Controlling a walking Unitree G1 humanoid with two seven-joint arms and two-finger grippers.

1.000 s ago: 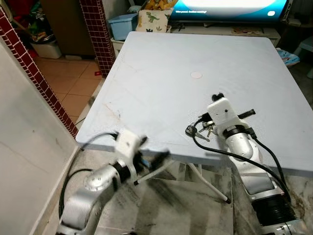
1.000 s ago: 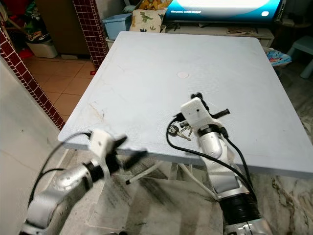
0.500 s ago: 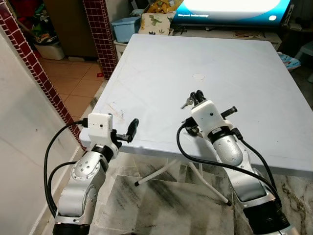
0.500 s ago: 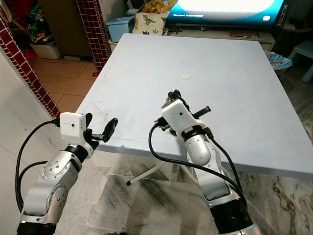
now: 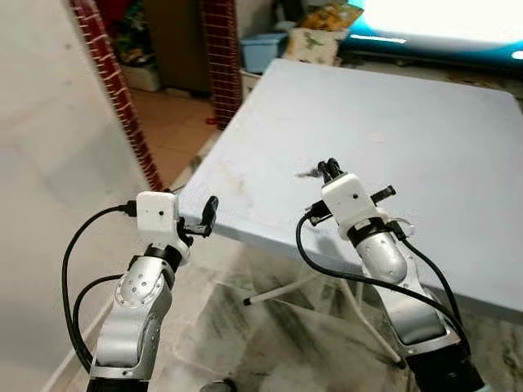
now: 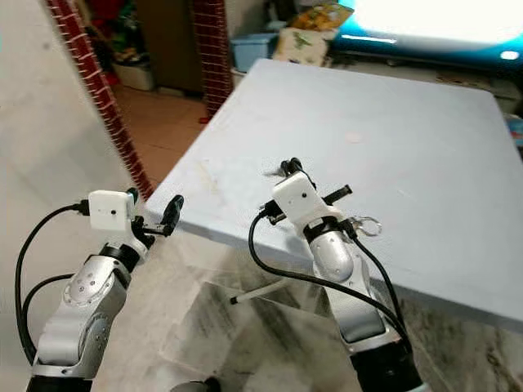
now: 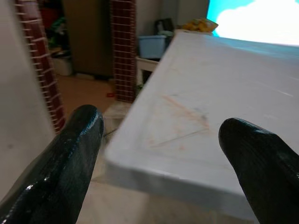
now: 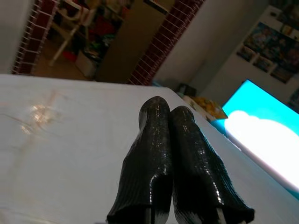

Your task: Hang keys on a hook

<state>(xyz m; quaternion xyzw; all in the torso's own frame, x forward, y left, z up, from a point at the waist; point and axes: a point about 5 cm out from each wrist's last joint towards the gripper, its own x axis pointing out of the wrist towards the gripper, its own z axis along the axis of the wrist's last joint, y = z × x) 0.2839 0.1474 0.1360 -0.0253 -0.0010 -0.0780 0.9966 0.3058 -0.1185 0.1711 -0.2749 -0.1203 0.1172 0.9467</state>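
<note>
You are lifting the keys clear of the counter, the right gripper clenching them at its fingertips so they are dangling free for carrying. Your left gripper is hovering released beside the counter's corner, seemingly out of the way.

Head stereo pair looks forward and down from above the arms, so both eye views share the pale table filling the upper right, plus the brick pillar at upper left. The left wrist cam sits close behind its fingers, facing the table's near corner. The right wrist cam is low over the tabletop, looking along its fingers toward the lit screen.
</note>
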